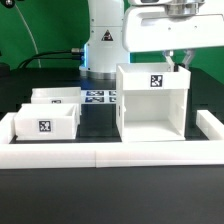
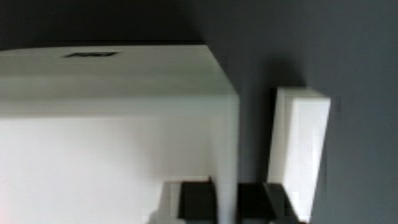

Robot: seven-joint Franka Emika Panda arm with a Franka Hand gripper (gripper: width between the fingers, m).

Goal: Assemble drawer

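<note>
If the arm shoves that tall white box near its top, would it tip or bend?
The case looks rigid, with thin walls and a hollow inside, so probably light and unlikely to bend. It is about as tall as wide, so a high push might tip it. Its smooth walls could slip in the gripper.

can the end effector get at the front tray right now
Probably yes, after lifting off: the end effector straddles a wall of the case, while the front tray sits apart with nothing over it.
</note>
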